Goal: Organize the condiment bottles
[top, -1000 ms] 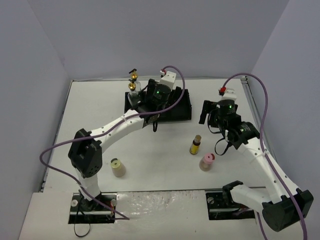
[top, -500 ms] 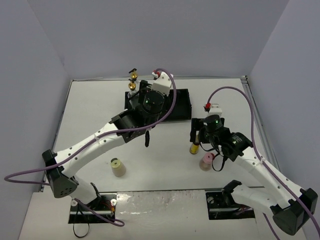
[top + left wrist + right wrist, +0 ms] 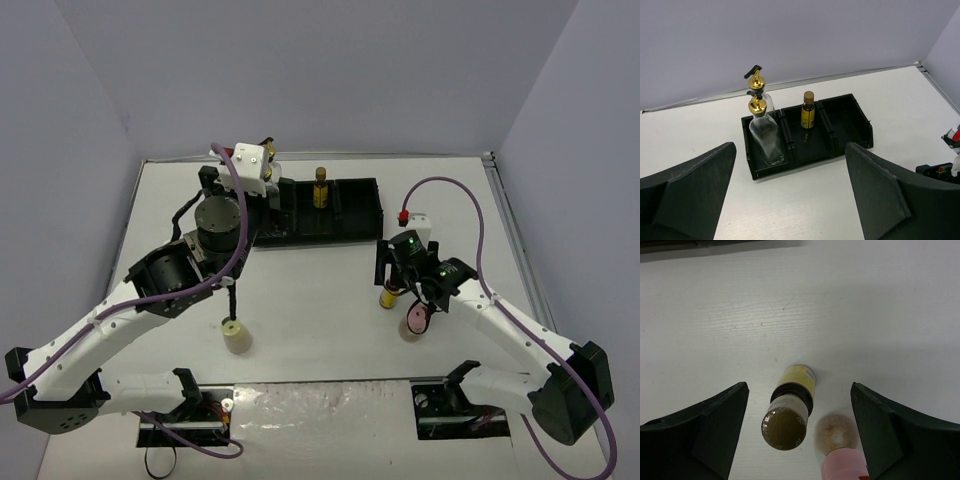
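Right of centre on the table (image 3: 320, 300) from above, the right hand (image 3: 393, 285) hovers over the loose amber bottle (image 3: 390, 296); the left wrist shows the left hand (image 3: 790, 155) spread empty before the tray (image 3: 862, 127) holding two glass bottles (image 3: 765, 137) and a second amber bottle (image 3: 807, 111); the right wrist shows parted fingers (image 3: 700, 425) with the loose bottle below and between them, so grasping seems next: descend, close.

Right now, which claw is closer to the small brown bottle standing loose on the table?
Right. The right gripper hangs open directly over the amber bottle, fingers either side; the left gripper is far off, facing the black tray.
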`<state>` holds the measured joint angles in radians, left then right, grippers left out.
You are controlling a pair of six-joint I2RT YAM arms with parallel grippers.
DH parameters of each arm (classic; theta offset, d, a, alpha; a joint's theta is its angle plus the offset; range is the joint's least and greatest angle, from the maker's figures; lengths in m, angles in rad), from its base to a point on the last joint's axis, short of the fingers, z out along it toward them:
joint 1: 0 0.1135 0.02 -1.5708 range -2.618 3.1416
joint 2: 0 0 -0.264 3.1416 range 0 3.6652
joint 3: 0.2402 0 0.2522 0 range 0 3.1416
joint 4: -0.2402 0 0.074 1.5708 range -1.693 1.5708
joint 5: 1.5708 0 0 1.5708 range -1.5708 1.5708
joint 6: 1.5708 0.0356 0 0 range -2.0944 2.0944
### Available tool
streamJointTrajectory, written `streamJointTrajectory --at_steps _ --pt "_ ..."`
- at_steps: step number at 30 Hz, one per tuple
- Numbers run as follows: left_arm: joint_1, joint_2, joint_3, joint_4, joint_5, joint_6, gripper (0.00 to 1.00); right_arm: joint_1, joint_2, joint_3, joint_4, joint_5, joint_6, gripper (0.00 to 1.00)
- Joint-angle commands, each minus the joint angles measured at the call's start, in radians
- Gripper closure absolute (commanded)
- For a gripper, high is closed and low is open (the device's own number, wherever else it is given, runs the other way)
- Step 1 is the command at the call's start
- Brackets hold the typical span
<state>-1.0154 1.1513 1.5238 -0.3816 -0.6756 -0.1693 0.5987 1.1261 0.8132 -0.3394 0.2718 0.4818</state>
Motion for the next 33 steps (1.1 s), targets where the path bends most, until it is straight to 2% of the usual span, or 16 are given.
streamJointTrajectory --at_steps 1,25,33 --pt "-0.011 -0.037 0.0 -0.03 -0.048 -0.011 0.12 0.02 0.014 -0.003 0.073 0.025 0.039 0.21" --pt "-0.009 -0.116 -0.039 -0.048 -0.064 -0.001 0.09 0.085 0.001 -0.089 0.069 0.116 0.159 0.27" --pt "-0.009 -0.129 -0.044 -0.058 -0.071 -0.001 0.09 0.085 0.025 -0.081 0.083 0.122 0.156 0.38"
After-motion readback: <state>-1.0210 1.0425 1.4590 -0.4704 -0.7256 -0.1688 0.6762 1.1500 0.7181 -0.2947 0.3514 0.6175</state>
